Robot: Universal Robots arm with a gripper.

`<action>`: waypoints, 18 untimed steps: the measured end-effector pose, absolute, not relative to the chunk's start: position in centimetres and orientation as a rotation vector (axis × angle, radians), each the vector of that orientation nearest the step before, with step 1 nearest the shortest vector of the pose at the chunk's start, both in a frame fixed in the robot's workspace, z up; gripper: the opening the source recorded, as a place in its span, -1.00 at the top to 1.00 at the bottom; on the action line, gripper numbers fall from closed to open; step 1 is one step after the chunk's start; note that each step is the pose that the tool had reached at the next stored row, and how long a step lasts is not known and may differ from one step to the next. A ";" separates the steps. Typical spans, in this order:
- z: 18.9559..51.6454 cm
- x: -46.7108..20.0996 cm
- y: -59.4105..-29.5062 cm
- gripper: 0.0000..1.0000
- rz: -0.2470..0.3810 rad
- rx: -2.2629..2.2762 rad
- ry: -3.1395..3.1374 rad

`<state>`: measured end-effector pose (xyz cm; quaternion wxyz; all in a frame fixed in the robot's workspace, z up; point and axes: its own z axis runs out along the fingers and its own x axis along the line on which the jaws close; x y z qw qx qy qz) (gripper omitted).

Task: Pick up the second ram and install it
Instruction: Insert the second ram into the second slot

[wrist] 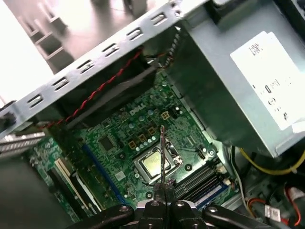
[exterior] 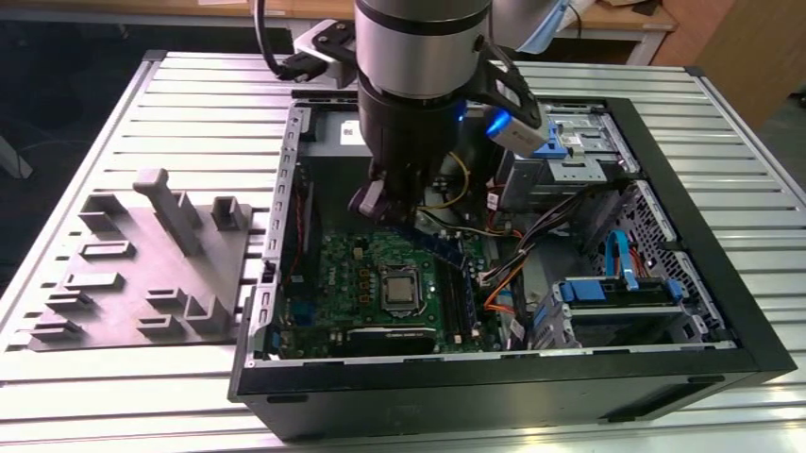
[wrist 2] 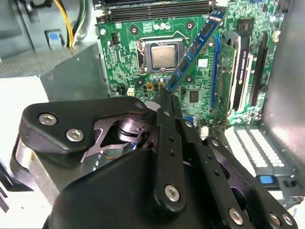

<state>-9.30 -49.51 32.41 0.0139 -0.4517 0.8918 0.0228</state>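
Fingertips of the tool [wrist 2: 164, 97] are closed tight on one end of the second ram [wrist 2: 195, 47]. We see it tilted above the motherboard [wrist 2: 126, 45] inside the open case [exterior: 746, 316].

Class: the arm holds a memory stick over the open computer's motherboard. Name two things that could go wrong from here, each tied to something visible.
1. The gripper pinches the second ram by one end only; it might pivot or slip onto the processor below.
2. The stick hangs slanted, not in line with the memory slots; pressed in askew, it could jam.
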 end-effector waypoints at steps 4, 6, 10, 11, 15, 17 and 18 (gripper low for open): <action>32.3 -9.3 -49.5 0.76 0.069 -1.305 2.824; 32.2 -9.3 -49.5 0.76 0.069 -1.254 2.847; 32.1 -9.3 -49.5 0.76 0.067 -1.147 2.890; 32.0 -9.3 -49.5 0.76 0.066 -1.121 2.899; 31.9 -9.3 -49.5 0.76 0.065 -1.016 2.936; 31.8 -9.3 -49.5 0.76 0.063 -0.960 2.954; 31.7 -9.3 -49.5 0.76 0.063 -0.934 2.963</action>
